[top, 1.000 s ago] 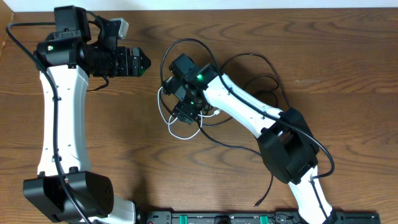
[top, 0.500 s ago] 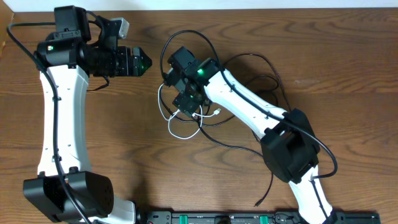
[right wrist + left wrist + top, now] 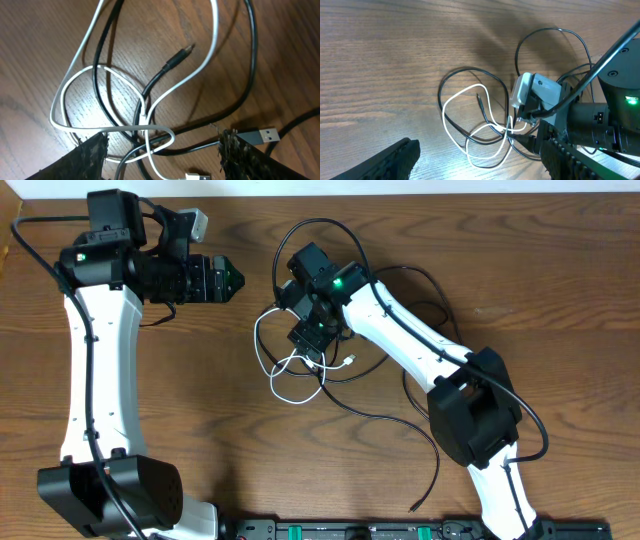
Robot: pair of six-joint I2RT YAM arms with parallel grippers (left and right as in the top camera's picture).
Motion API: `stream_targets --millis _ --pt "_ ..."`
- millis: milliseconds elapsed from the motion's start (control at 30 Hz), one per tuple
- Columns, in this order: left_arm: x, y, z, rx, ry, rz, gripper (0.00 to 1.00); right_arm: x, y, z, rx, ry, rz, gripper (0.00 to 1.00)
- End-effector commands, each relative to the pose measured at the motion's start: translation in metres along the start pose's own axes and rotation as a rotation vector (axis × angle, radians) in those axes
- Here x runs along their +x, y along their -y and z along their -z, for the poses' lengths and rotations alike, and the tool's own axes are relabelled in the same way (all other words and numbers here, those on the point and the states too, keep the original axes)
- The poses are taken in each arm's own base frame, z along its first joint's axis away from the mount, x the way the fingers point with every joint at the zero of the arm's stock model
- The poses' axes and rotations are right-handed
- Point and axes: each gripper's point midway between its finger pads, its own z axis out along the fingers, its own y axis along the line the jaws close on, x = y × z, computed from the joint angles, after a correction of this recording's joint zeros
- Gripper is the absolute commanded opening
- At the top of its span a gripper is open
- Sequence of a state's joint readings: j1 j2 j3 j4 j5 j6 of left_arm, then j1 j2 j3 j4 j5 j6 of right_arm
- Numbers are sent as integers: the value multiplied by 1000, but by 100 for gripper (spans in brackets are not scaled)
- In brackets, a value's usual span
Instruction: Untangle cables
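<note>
Right jaws, open wide and empty, have been shifted toward 12 o'clock over the tangled cables (image 3: 144, 117) at bench (image 3: 560, 260) centre, left jaws likewise open, nothing yet gripped.

Wooden table (image 3: 560, 270), dark brown, grain running left to right in the overhead view. Surface glossy, with pale glare patches on the wood in both wrist views. White strip (image 3: 420, 186) runs along the table's far edge, top of the overhead view. Black rail (image 3: 330, 531) sits along the near edge, with small green tabs (image 3: 352, 531) on it.
</note>
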State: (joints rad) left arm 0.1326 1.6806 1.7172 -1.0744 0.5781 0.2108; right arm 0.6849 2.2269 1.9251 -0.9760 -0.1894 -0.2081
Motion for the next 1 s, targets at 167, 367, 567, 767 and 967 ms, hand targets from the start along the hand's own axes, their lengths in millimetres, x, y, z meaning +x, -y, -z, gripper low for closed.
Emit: stream_targets --millis 167,367,567,767,967 --pt "1 3 -2 20 -9 -11 83 7 -3 -19 -35 -44 8 69" --pt "1 3 -2 20 -9 -12 82 12 -4 -29 -48 -66 3 69" --pt "1 3 -2 20 -9 -12 83 15 -8 -36 -80 -77 -2 69" --pt "1 3 -2 20 -9 -12 82 18 -7 -41 -81 -87 -3 62" --pt "1 4 -2 27 -8 -11 82 22 -7 -46 -86 -107 -8 55"
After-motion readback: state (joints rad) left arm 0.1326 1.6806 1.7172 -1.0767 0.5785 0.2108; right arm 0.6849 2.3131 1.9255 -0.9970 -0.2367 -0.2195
